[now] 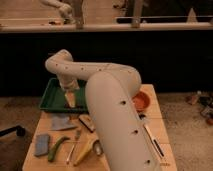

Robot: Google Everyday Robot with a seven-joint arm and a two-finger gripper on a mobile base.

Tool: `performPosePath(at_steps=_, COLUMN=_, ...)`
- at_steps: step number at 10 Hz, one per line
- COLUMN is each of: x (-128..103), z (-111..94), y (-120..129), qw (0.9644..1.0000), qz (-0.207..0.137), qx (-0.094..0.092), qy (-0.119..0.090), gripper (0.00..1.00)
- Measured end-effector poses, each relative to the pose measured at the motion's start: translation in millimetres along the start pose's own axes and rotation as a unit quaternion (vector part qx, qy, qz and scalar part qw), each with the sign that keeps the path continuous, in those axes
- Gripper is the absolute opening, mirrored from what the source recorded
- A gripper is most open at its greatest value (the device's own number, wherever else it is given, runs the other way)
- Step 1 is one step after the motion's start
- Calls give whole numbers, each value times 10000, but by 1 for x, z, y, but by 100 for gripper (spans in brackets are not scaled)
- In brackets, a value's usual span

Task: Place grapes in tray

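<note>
The green tray [49, 100] lies at the table's back left corner. My white arm reaches from the lower right up and over to the left. Its gripper [70, 98] points down into the right part of the tray, at or just above the tray floor. I cannot make out any grapes; whatever is at the gripper tip is hidden against the tray.
A round orange bowl [142, 101] sits right of the arm. In front of the tray lie a grey-blue cloth [60, 122], a brush [86, 123], a blue sponge [42, 144], a green vegetable [56, 148], a banana [85, 149], and a long utensil [153, 141].
</note>
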Motion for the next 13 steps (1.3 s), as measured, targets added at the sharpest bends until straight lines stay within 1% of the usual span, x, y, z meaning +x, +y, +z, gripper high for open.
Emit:
performPosePath(at_steps=2, x=3, z=-14, y=13, qw=9999, qz=-30, qx=136, qy=-8, gripper=80)
performPosePath(at_steps=3, x=6, z=-16, y=14, qw=9998, qz=-42, qx=186, qy=10, gripper=80)
performPosePath(at_steps=13, x=4, z=-17, y=14, qw=9998, qz=-53, qx=195, qy=-10, gripper=80)
